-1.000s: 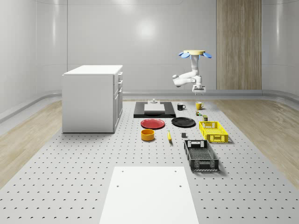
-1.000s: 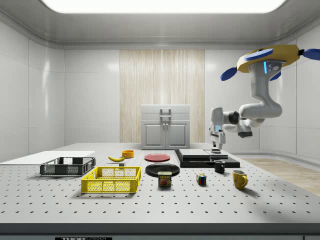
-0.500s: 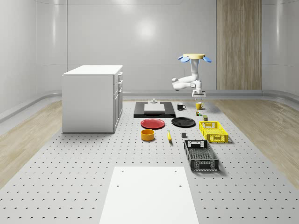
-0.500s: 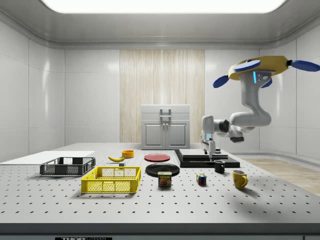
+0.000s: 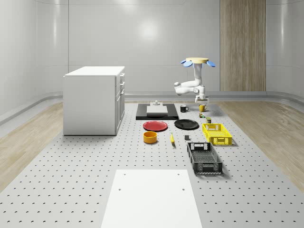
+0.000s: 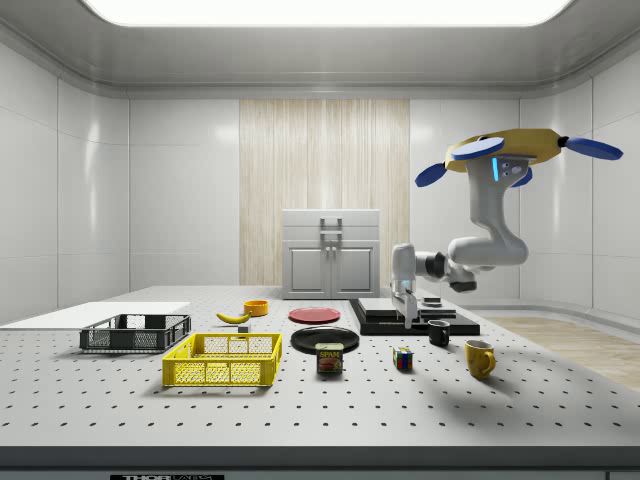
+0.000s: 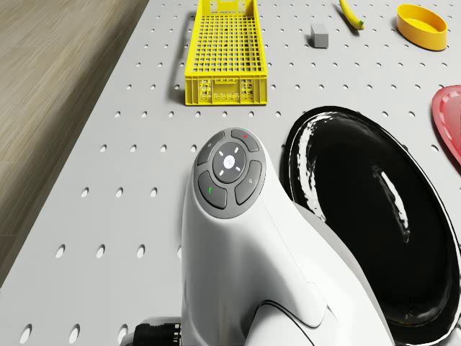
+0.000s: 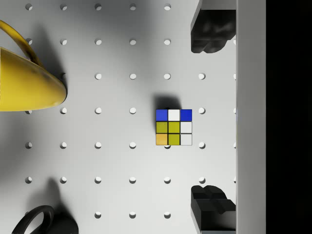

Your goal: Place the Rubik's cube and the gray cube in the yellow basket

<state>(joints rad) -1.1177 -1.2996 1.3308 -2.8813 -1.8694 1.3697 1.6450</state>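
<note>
Wrist view looks straight down on the small multicoloured Rubik's cube resting on the perforated grey table, below the tool, whose black fingers stand apart; it lies slightly off the midline between them. Side view: the drone hovers above.

The Rubik's cube is sitting flat on the perforated table, its top face showing blue, white, yellow-green and orange tiles — near a yellow mug. The gray cube — a small plain block — is lying on the table just beside the yellow basket, apart from it. The basket, a long mesh-walled crate, is standing upright and holding nothing.
</note>
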